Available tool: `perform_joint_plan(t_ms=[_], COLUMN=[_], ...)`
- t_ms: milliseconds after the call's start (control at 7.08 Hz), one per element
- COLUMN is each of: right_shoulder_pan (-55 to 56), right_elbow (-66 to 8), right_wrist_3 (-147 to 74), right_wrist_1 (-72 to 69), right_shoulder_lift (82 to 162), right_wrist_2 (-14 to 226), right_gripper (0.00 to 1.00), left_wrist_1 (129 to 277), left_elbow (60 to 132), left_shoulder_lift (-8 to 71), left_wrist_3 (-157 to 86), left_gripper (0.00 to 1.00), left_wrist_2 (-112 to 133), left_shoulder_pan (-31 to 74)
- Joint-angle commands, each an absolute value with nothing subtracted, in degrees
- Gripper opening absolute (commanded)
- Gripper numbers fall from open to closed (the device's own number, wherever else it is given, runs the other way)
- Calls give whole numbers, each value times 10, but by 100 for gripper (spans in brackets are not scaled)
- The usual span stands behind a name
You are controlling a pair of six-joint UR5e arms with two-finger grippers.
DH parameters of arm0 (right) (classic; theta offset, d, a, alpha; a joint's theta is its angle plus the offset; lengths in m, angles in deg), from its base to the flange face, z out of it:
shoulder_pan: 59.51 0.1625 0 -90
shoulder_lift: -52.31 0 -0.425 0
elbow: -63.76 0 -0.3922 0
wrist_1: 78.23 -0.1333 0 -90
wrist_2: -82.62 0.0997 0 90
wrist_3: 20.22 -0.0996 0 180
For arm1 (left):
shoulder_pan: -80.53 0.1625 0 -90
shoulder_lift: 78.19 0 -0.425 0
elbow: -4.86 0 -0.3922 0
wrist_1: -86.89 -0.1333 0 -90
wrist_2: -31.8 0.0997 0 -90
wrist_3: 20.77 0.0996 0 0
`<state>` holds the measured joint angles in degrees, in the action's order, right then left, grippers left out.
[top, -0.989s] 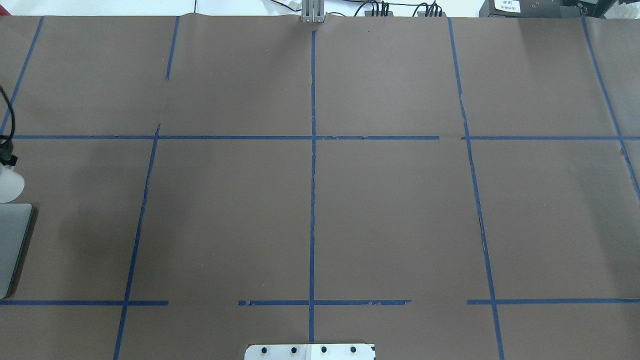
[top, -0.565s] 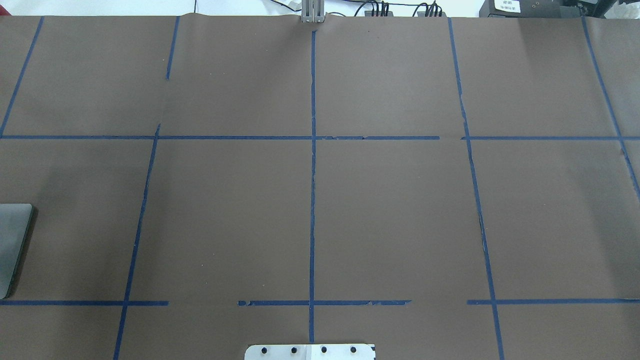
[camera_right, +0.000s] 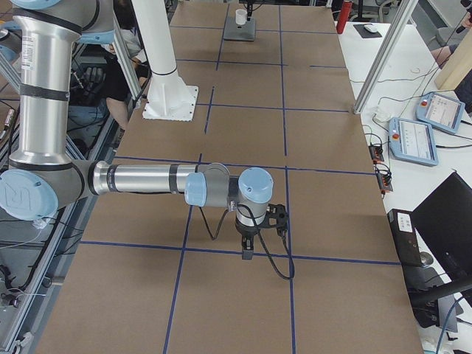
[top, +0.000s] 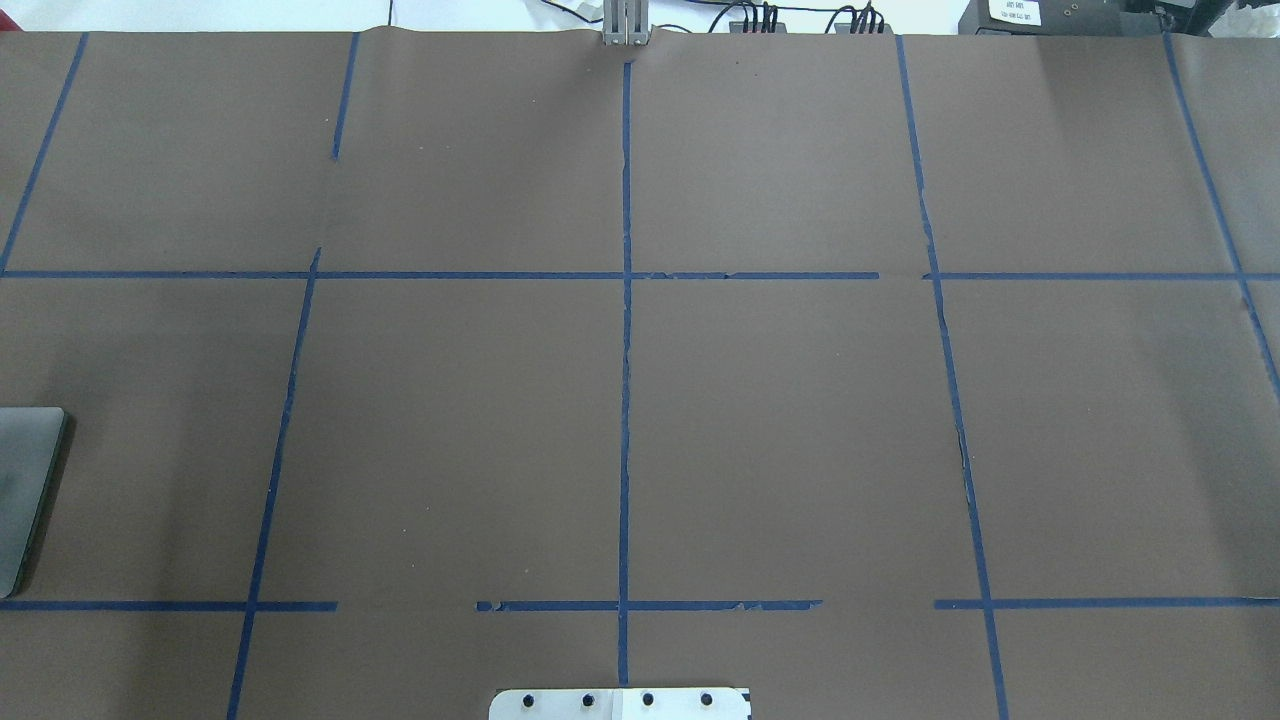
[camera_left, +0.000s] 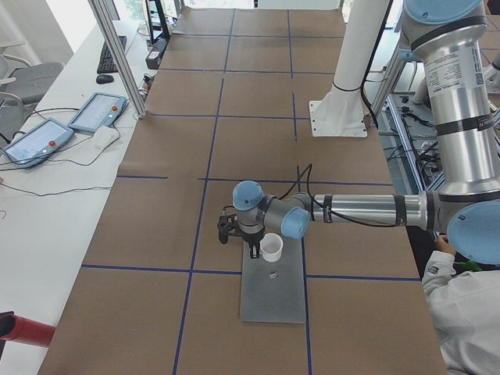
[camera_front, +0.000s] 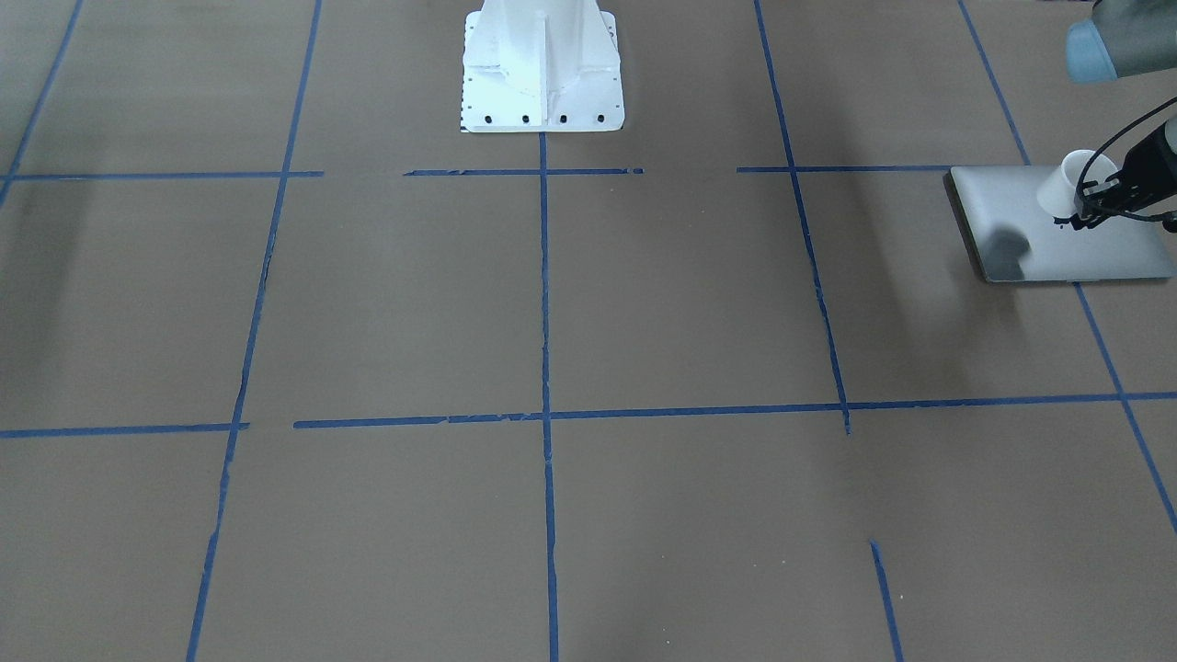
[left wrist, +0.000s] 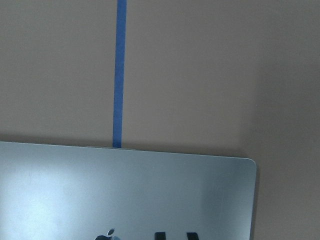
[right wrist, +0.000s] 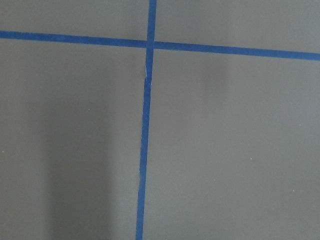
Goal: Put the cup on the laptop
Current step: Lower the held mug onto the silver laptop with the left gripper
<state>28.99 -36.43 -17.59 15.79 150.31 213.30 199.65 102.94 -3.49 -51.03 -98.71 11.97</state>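
The small white cup (camera_front: 1067,182) hangs tilted just above the silver-grey laptop (camera_front: 1030,239), which lies flat at the table's left end. My left gripper (camera_front: 1085,213) is shut on the cup's side. The exterior left view shows the cup (camera_left: 271,248) over the laptop's far end (camera_left: 273,301). The left wrist view shows the laptop lid (left wrist: 125,190) with its dark apple logo (left wrist: 106,235), but not the cup. My right gripper (camera_right: 247,251) points down over bare table; I cannot tell whether it is open or shut.
Brown paper with blue tape lines covers the table (top: 800,420). The white robot base (camera_front: 542,64) stands at the middle of the robot's side. Only a corner of the laptop (top: 25,490) shows at the overhead view's left edge.
The cup and left gripper, at the overhead view's left edge a second ago, have moved left out of that view. A shadow has come over the laptop corner.
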Motion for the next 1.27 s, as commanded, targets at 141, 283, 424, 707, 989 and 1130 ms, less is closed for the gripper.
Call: perform_joint_plan(t_ms=[141, 283, 424, 707, 989, 1130], right_shoulder_pan=[290, 290, 290, 290, 290, 290], right_elbow=[-364, -364, -364, -364, -364, -364], right_wrist_3=[-176, -176, -176, -176, -176, -176], right_wrist_1=[158, 158, 158, 158, 157, 158], right_shoulder_lift=[1502, 1503, 1503, 1503, 1503, 1502], right_wrist_2=[2133, 2133, 2133, 2133, 2133, 2133], right_gripper=[100, 100, 100, 100, 100, 100], left_wrist_1=[2113, 2114, 2126, 2155, 2166, 2166], left_elbow=[964, 963, 953, 931, 925, 924], left_shoulder_lift=[-58, -56, -55, -48, -45, -44], left_wrist_3=[-515, -515, -514, -515, -517, -515], left_gripper=[0, 0, 0, 0, 0, 37], left_wrist_2=[-986, -989, -989, -992, -992, -992], left_shoulder_pan=[122, 123, 123, 124, 124, 124])
